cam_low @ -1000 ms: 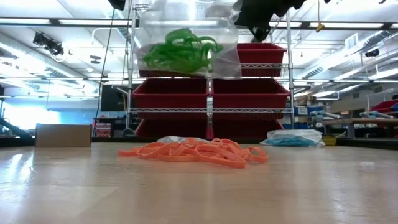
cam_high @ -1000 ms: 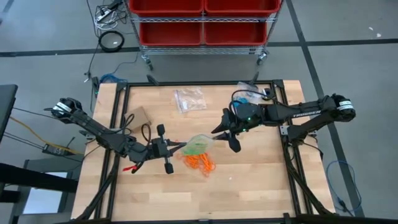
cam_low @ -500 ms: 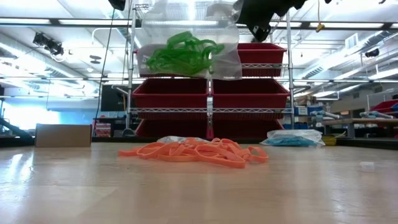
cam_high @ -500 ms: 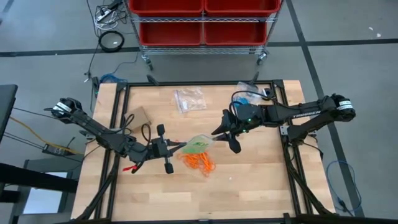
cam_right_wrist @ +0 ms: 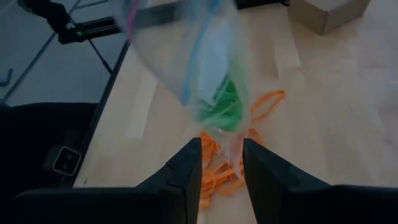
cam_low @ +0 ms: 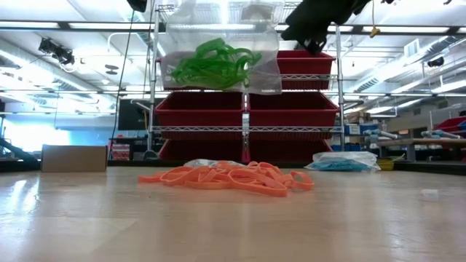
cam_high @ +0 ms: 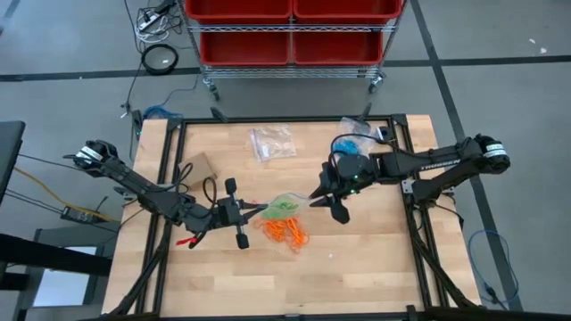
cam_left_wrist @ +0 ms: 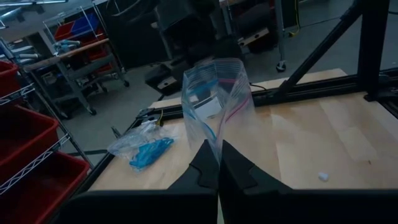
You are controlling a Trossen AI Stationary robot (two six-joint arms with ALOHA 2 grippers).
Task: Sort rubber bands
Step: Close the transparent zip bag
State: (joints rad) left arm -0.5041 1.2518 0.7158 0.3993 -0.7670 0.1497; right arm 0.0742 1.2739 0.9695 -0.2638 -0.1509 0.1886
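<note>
Evidently the clear bag (cam_high: pixel 285 207) is held up off the table (cam_high: pixel 375 267) so its mouth stays reachable while the green bands (cam_low: pixel 212 64) hang in its bottom: the left gripper (cam_high: pixel 252 212) is closed on the bag's edge at the nine o'clock side, its fingers pinched flat on the plastic in the left wrist view. The right gripper (cam_high: pixel 321 198) sits at the bag's three o'clock side, and in its wrist view its fingers (cam_right_wrist: pixel 186 171) stand partly apart with the bag's edge running down between them; whether they actually clamp the plastic I cannot tell. Held from two sides like this, the bag would stay spread rather than collapse, judging by its shape in the low view. The orange bands (cam_high: pixel 285 234) lie loose in a heap on the table, just below the bag, at about seven o'clock from the right gripper and four o'clock from the left, touching neither. A second bag of blue bands (cam_high: pixel 355 141) rests near the table's far edge, at about one o'clock from the right gripper, and another clear bag (cam_high: pixel 272 143) lies at eleven o'clock.
</note>
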